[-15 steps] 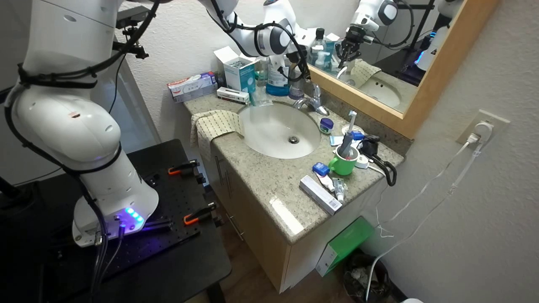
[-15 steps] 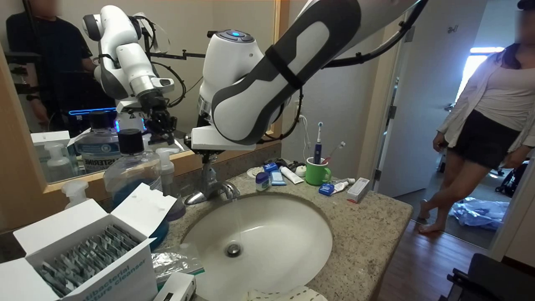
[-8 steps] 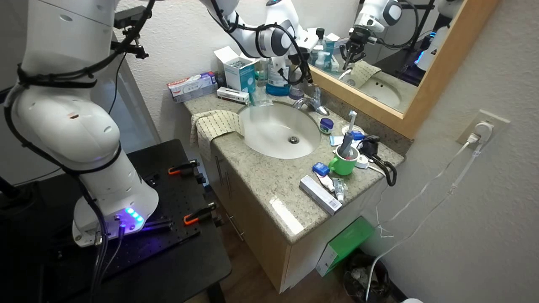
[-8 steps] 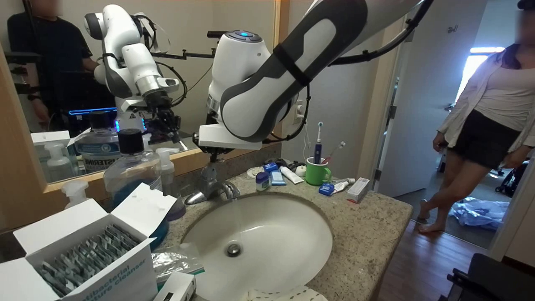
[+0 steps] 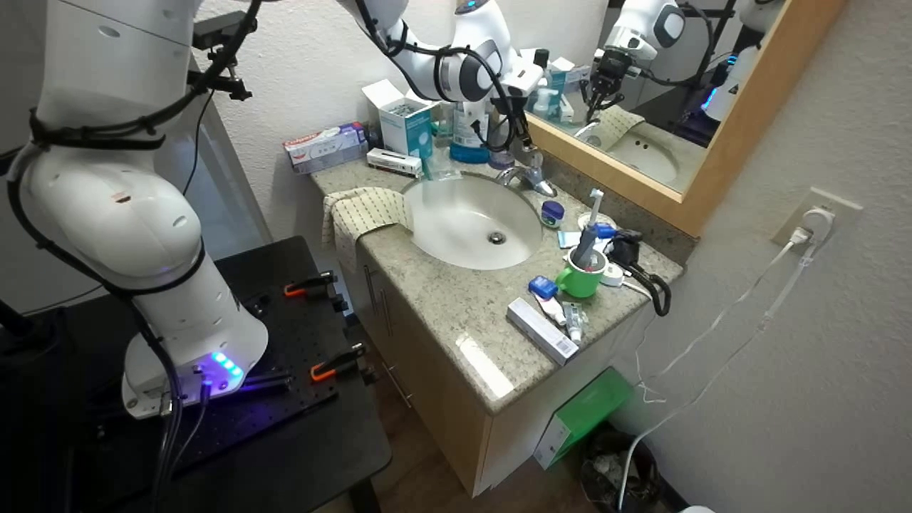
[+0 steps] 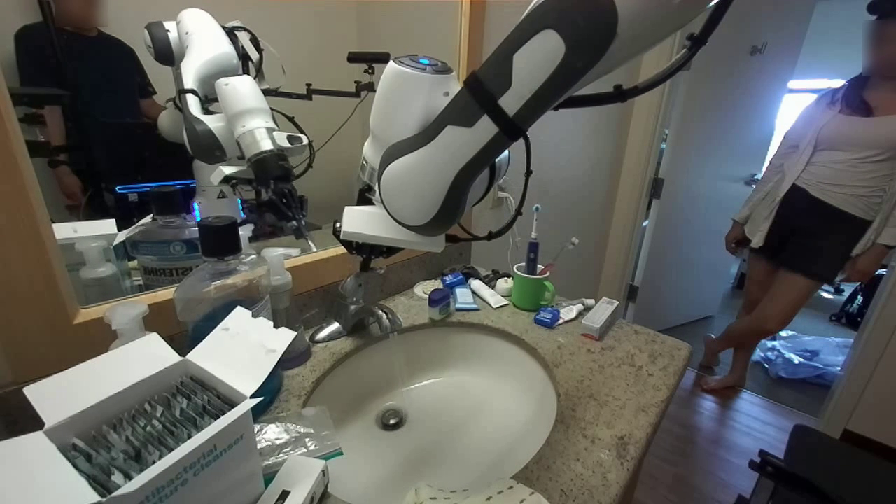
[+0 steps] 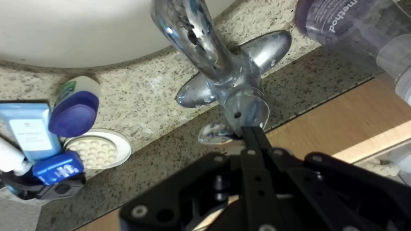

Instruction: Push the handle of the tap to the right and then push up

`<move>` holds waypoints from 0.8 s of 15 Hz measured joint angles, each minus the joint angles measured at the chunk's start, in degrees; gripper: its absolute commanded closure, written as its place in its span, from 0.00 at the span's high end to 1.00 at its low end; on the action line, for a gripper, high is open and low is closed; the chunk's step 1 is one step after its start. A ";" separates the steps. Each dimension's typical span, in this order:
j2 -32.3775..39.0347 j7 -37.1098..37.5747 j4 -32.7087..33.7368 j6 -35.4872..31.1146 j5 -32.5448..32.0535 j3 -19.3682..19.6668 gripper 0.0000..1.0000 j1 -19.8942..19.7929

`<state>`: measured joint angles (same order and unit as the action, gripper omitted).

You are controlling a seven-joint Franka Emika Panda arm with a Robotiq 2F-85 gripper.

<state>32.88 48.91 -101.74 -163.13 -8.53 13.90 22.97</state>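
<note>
The chrome tap (image 7: pixel 205 48) stands at the back of the basin, also in both exterior views (image 5: pixel 529 175) (image 6: pixel 350 316). Its handle (image 6: pixel 360 285) leans to the right in that exterior view. In the wrist view the shiny lever tip (image 7: pixel 214 134) sticks out left of the fingers, behind the tap's round top. My gripper (image 7: pixel 253 129) is shut, fingers together with nothing between them, over the back edge of the tap's top. In both exterior views the gripper (image 5: pixel 526 141) (image 6: pixel 367 264) points down at the handle. I cannot tell whether they touch. A faint thin stream shows under the spout.
The white basin (image 6: pixel 455 413) lies in front of the tap. The wooden mirror frame (image 5: pixel 613 172) is close behind the gripper. A soap bottle (image 7: pixel 337 19) stands beside the tap, a blue-lidded jar (image 7: pixel 75 109) on its other side. A green cup (image 6: pixel 529 290) stands farther along the counter.
In the second exterior view my gripper has moved along the mirror, slightly to the right. The handle has swung from nearly upright to leaning right. The tap's body has not moved.
</note>
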 measured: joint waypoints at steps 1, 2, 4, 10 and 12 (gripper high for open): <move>-0.01 -0.03 0.00 -0.01 0.39 -0.08 0.01 -0.05; -0.03 -0.09 0.00 -0.02 0.65 -0.21 0.01 -0.14; -0.05 -0.22 -0.02 -0.18 0.67 -0.48 0.01 -0.35; -1.76 -1.74 -0.99 -0.41 -0.15 -0.79 0.01 -0.30; -3.45 -2.83 -2.35 -0.44 -0.66 -1.25 0.01 0.02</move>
<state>29.44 46.09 -104.09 -163.58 -9.19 12.65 22.99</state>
